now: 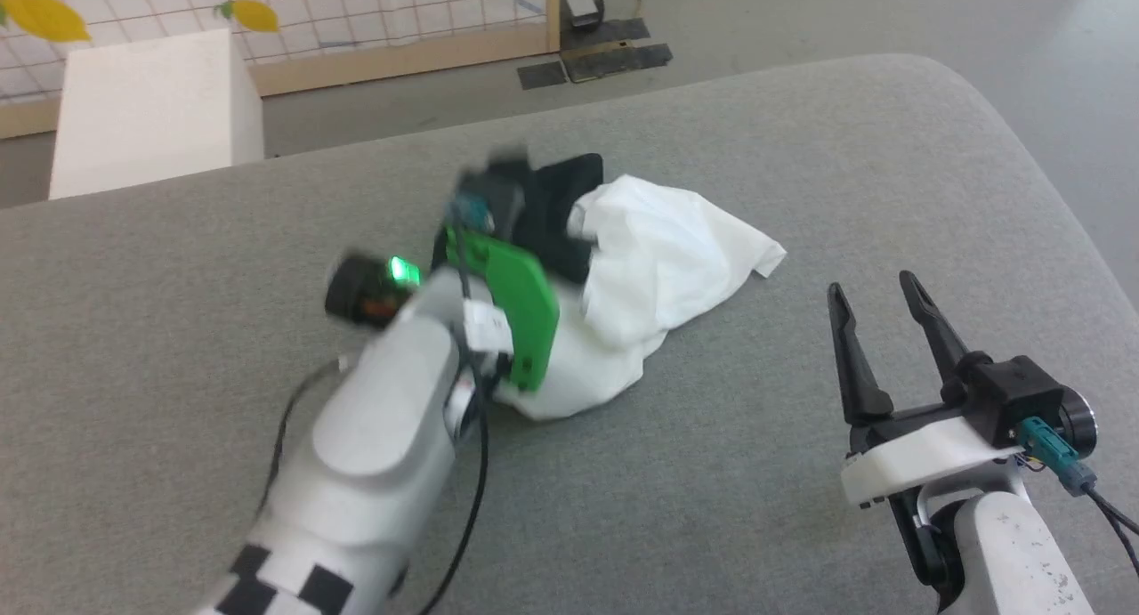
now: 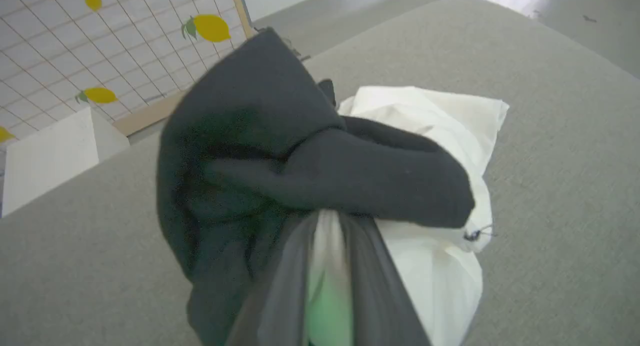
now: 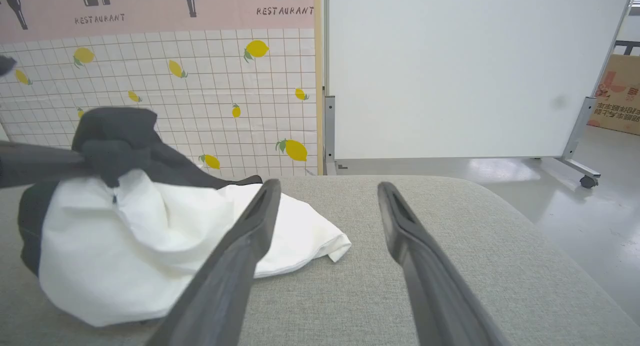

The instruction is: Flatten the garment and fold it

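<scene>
Garment (image 1: pixel 658 250): soft, light, limp, crumpled heap. Left gripper (image 2: pixel 330 226) clenched on garment's bunched top. Right gripper (image 1: pixel 870 283) released, apart, right of garment. Suggest grabbing white corner nearest it.

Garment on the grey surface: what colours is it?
White with black sleeve fabric; the garment shows best in the right wrist view.

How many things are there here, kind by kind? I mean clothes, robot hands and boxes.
Garment: 1
Grippers: 2, the left gripper shut on the cloth, the right gripper open
White box: 1
Total: 4
</scene>
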